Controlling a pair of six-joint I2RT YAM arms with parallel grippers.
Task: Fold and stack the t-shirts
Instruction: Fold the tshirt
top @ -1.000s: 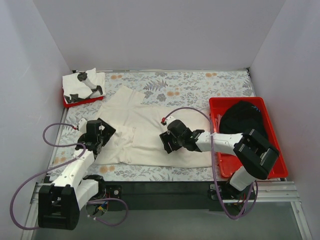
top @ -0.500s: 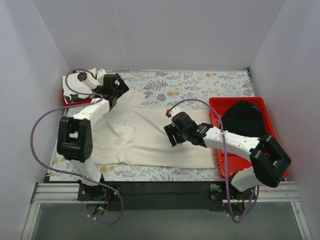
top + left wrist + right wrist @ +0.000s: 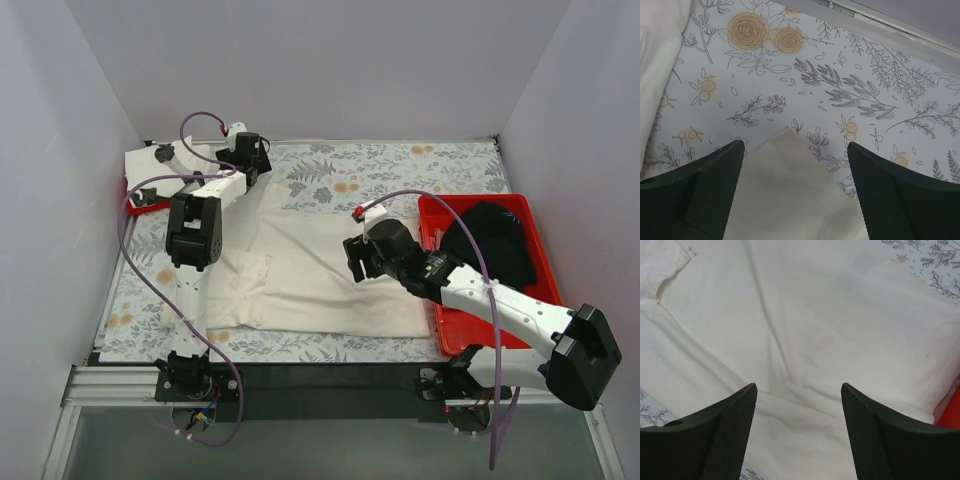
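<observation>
A cream-white t-shirt (image 3: 300, 275) lies spread flat across the middle of the table. My left gripper (image 3: 256, 168) reaches to its far left corner. In the left wrist view that pointed corner (image 3: 790, 195) lies between the open fingers (image 3: 705, 190), untouched by them. My right gripper (image 3: 355, 262) hovers open over the shirt's right half, and its wrist view shows wrinkled cream cloth (image 3: 805, 325) under its fingers (image 3: 725, 435). A black t-shirt (image 3: 488, 240) is bunched in the red tray (image 3: 455, 335) on the right. A white t-shirt with black marks (image 3: 160, 168) sits on a red tray at the back left.
A floral cloth (image 3: 400, 165) covers the table. Grey walls close in the back and both sides. The back-left red tray (image 3: 140, 207) lies close to my left arm. The right tray's red edge (image 3: 952, 412) shows beside the shirt's hem.
My left arm has swung from the shirt's near left side out to its far left corner, jaws narrowing slightly. The right gripper has drifted right and back over the shirt.
</observation>
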